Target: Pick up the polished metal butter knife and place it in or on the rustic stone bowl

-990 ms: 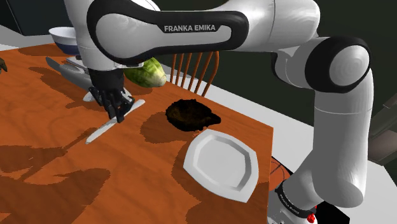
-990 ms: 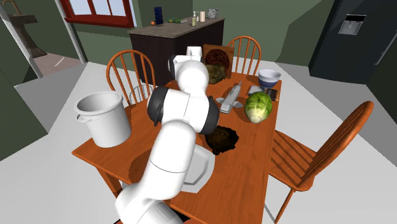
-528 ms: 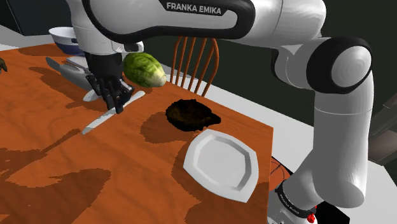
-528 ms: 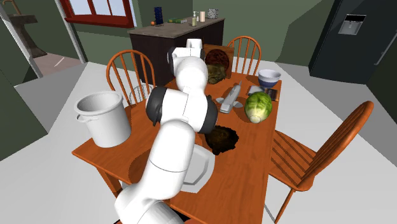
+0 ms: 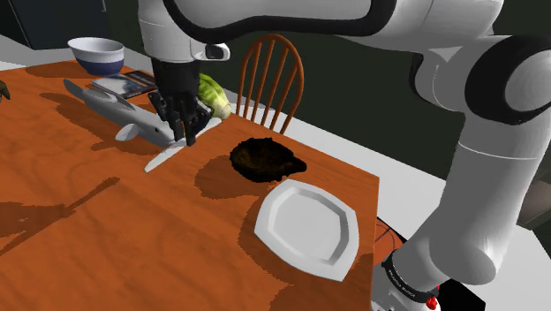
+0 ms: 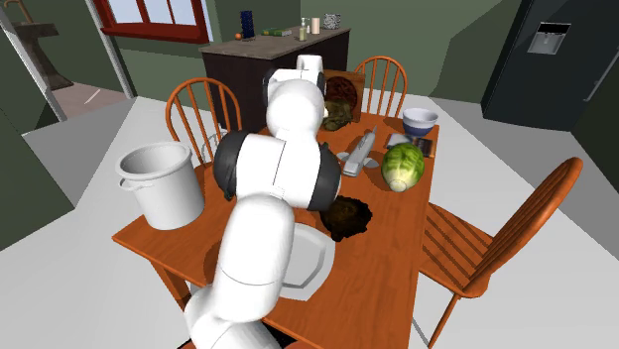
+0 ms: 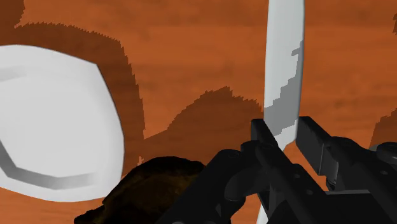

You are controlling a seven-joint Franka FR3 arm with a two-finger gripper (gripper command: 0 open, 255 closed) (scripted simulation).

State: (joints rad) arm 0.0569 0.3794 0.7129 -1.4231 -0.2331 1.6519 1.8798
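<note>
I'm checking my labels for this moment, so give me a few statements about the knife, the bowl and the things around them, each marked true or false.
1. The pincer is shut on the butter knife. True.
2. The butter knife lies inside the dark bowl. False: the pincer clasps it, and it sits to the shoulder view's left of the bowl.
3. The white plate sits on the table close beside the dark bowl. True.
4. The large grey pot stands on the floor. False: it stands on a corner of the table.
</note>
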